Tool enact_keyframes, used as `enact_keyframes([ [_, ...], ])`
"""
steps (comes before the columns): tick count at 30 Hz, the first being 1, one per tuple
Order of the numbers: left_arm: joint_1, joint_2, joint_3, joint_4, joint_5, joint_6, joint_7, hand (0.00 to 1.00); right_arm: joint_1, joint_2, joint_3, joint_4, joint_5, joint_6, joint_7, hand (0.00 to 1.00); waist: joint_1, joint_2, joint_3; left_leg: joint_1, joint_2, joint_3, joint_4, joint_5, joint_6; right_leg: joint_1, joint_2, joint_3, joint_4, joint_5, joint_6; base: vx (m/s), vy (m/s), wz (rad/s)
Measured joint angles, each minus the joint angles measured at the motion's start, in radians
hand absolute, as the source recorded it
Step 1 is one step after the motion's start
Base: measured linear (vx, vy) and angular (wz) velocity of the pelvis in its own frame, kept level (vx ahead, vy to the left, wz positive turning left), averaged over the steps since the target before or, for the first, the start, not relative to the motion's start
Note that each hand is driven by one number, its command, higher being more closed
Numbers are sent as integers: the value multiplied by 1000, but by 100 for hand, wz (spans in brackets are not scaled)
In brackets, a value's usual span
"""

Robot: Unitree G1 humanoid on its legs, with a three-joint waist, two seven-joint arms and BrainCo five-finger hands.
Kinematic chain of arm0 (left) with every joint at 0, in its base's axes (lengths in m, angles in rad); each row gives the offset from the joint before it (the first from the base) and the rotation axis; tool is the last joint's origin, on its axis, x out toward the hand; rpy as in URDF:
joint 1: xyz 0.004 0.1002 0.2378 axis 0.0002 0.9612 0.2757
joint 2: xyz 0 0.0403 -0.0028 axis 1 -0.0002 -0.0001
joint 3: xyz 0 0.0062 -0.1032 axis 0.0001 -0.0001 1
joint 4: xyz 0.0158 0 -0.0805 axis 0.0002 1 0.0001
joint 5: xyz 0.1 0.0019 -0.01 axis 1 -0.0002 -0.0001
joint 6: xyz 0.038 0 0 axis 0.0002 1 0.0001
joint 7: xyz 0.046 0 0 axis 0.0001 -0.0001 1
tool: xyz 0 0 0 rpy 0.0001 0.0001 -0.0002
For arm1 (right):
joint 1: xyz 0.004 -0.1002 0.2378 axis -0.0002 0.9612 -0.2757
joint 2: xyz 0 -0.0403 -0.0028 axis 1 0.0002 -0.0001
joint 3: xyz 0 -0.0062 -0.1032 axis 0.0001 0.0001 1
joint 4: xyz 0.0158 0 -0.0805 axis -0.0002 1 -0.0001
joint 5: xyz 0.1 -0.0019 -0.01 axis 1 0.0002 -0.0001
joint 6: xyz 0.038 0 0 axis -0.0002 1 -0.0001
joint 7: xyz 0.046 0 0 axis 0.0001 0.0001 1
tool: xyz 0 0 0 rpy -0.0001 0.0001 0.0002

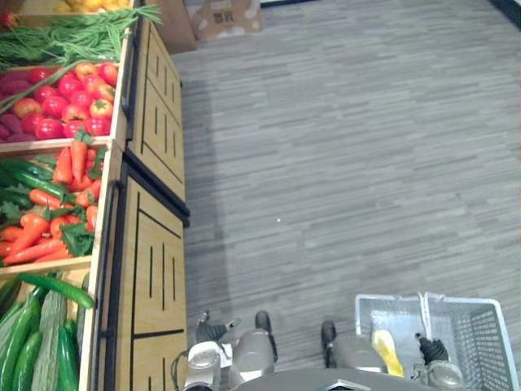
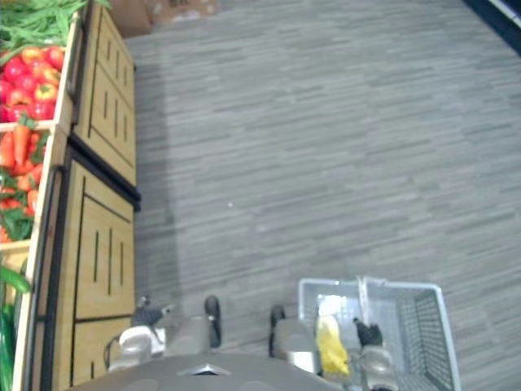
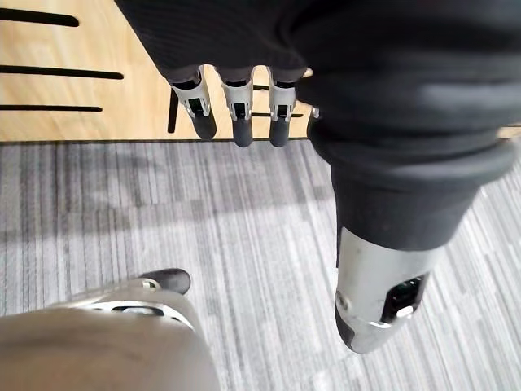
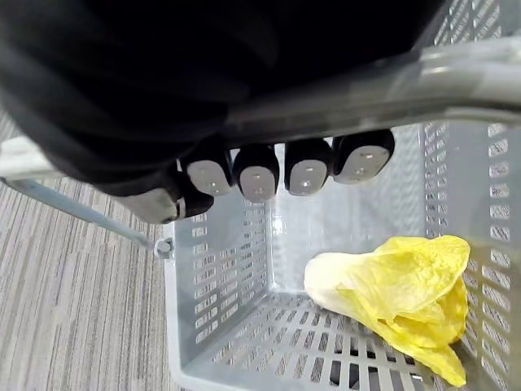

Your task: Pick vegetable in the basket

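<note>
In the left eye view, a light wooden display stand (image 1: 155, 269) runs along the robot's left side. Its compartments hold long green beans (image 1: 73, 32), round red tomatoes (image 1: 69, 102), orange carrots with green tops (image 1: 49, 228) and, nearest to the robot, dark green cucumbers (image 1: 57, 291). The left hand (image 1: 210, 330) hangs low beside the stand, well apart from the vegetables. At the lower right is the grey plastic mesh basket (image 1: 480, 326), with a pale yellow leafy cabbage (image 1: 387, 350) inside.

In the right eye view, the right hand (image 2: 368, 334) is at the top of the basket.

In the left wrist view, the fingers (image 3: 240, 122) are straight and relaxed and hold nothing.

In the right wrist view, the fingers (image 4: 260, 171) are curled round the grey handle bar (image 4: 456, 73). The cabbage lies on the basket's bottom.

The cucumbers are probably the easiest to reach. I expect them to be firm, smooth and a little slippery, so the hand should wrap around the middle. A carrot is stiff; take its thick body, not the leaves.
</note>
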Motion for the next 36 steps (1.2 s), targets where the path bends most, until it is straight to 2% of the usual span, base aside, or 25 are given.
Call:
enact_keyframes([
  [3, 3, 11, -8, 0, 4, 2, 6, 0, 21, 19, -2, -2, -1, 1, -10, 100, 26, -30, -10, 32, -50, 28, 27, -53, 32, 3, -59, 3, 67, -39, 54, 269, 221, -11],
  [4, 3, 13, -10, 15, 19, 3, 13, 0, 23, 18, -16, -3, -1, 1, -13, 100, 28, -28, -11, 67, -61, 37, 24, -76, 39, -22, -70, 7, 173, -51, 71, 274, 184, -16],
  [6, 17, 23, -28, 23, 28, 6, 13, 0, 24, 22, -32, -16, 0, 0, -13, 100, 23, -29, -16, 108, -67, 50, 22, -104, 47, -94, -78, 8, 384, -50, 73, 239, 165, -14],
  [7, 33, 45, -52, 25, 28, 15, 13, 0, 26, 32, -42, -23, 0, -2, -13, 100, 18, -52, -23, 140, -83, 53, 24, -126, 55, -161, -99, 8, 561, -24, 76, 330, 148, -4],
  [8, 38, 59, -67, 27, 27, 24, 11, 0, 33, 47, -48, -24, 0, -8, -13, 100, 14, -66, -26, 181, -90, 46, 30, -148, 63, -218, -114, 5, 710, 56, 83, 315, 78, 11],
  [9, 38, 59, -67, 27, 25, 27, 11, 0, 38, 52, -50, -24, 1, -8, -14, 100, 9, -58, -22, 201, -88, 32, 30, -157, 66, -243, -118, -3, 774, 101, 92, 376, 15, 34],
  [10, 31, 59, -67, 23, 21, 27, 11, 0, 42, 60, -49, -24, 1, -8, -14, 100, -1, -59, -22, 235, -80, 13, 24, -163, 73, -279, -119, -17, 862, 81, 72, 362, -44, 47],
  [11, 26, 55, -59, 23, 18, 28, 12, 0, 42, 66, -51, -24, 1, -6, -14, 100, -8, -56, -21, 262, -67, -4, 11, -171, 68, -317, -115, -46, 887, 56, 32, 359, -65, 42],
  [13, 25, 47, -47, 22, 16, 33, 12, 0, 41, 73, -59, -21, 3, -2, -14, 100, -6, -50, -16, 307, -47, -4, -23, -174, 66, -348, -105, -97, 823, 3, 36, 348, -108, 15],
  [14, 20, 34, -25, 22, 16, 39, 12, 0, 35, 74, -59, -21, 7, 0, -14, 100, -11, -39, -14, 345, -18, -5, -46, -186, 49, -366, -90, -158, 676, -6, 23, 368, -141, 12],
  [15, 14, 25, -19, 19, 15, 39, 12, 0, 35, 74, -60, -22, 9, 0, -14, 100, -12, -32, -11, 352, -3, -9, -47, -200, 37, -370, -81, -173, 601, -4, 25, 462, -251, 27],
  [17, -17, -13, 22, 13, 16, 38, 12, 0, 43, 80, -81, -21, 10, 3, -13, 100, -10, -28, -9, 364, 25, -43, -39, -257, -9, -371, -69, -132, 278, 23, 54, 471, -345, 43],
  [18, -21, -26, 34, 12, 16, 38, 11, 0, 45, 81, -86, -18, 10, 8, -13, 100, -11, -28, -9, 369, 31, -55, -35, -278, -16, -369, -70, -98, 227, 27, 61, 450, -366, 51],
  [19, -26, -45, 62, 13, 16, 38, 10, 0, 49, 79, -88, -13, 11, 18, -12, 100, -12, -11, -9, 389, 59, -77, -33, -314, -32, -374, -58, -86, 255, 100, 74, 392, -307, 47],
  [20, -26, -58, 71, 14, 16, 38, 9, 0, 54, 78, -89, -13, 12, 23, -12, 100, -16, -3, -13, 397, 80, -87, -35, -325, -20, -383, -44, -88, 303, 96, 68, 624, -435, 75],
  [21, -24, -90, 76, 13, 16, 35, -5, 0, 61, 83, -126, -10, 24, 26, -14, 100, -17, 14, -17, 390, 94, -119, 3, -289, -26, -415, -46, -117, 424, -4, 27, 525, -361, 62],
  [23, -18, -104, 86, 6, 16, 36, -8, 0, 57, 68, -137, -10, 35, 33, -12, 100, -17, 33, -23, 340, 122, -151, 107, -246, -34, -405, -47, -158, 471, -56, -6, 505, -372, 59],
  [25, -18, -110, 86, 1, 16, 37, -9, 0, 57, 67, -135, -9, 38, 52, -12, 100, -20, 42, -18, 188, 164, -203, 426, -120, -44, -295, -46, -242, 432, -105, -48, 474, -343, 78],
  [26, -17, -109, 86, -6, 16, 36, -9, 0, 53, 69, -135, -8, 38, 55, -12, 100, -15, 40, -15, 148, 174, -200, 512, -103, -53, -257, -46, -260, 406, -108, -52, 399, -265, 88],
  [27, -16, -106, 87, -26, 13, 36, -9, 0, 59, 70, -127, -9, 38, 58, -13, 100, -9, 33, -10, 64, 189, -136, 680, -94, -59, -142, -51, -311, 323, -108, -54, 374, -240, 84],
  [30, -16, -98, 88, -55, -28, 36, -6, 0, 64, 65, -125, -12, 38, 54, -15, 100, -2, 10, -6, -25, 214, 62, 743, -79, -24, 15, -82, -410, 206, -107, -51, 317, -175, 110],
  [32, -19, -102, 86, -86, -54, 35, -2, 0, 58, 48, -128, -22, 39, 47, -15, 100, -1, 8, -8, -126, 217, 219, 680, -69, -8, 101, -87, -518, 110, -97, -24, 220, -91, 126],
  [33, -20, -101, 86, -87, -55, 35, -1, 0, 56, 45, -128, -26, 39, 45, -15, 100, 5, 7, -9, -143, 215, 261, 649, -69, -7, 116, -87, -542, 94, -94, -20, 229, -37, 114],
  [34, -26, -101, 86, -84, -58, 36, 2, 0, 56, 36, -128, -31, 39, 41, -15, 100, 19, 7, -8, -156, 206, 348, 571, -68, -5, 145, -88, -584, 69, -90, -10, 251, 3, 103],
  [36, -25, -101, 86, -76, -59, 36, 9, 0, 49, 25, -129, -32, 38, 40, -15, 100, 24, 6, -9, -151, 179, 460, 422, -55, 16, 181, -91, -642, 48, -86, 0, 277, 31, 95],
])
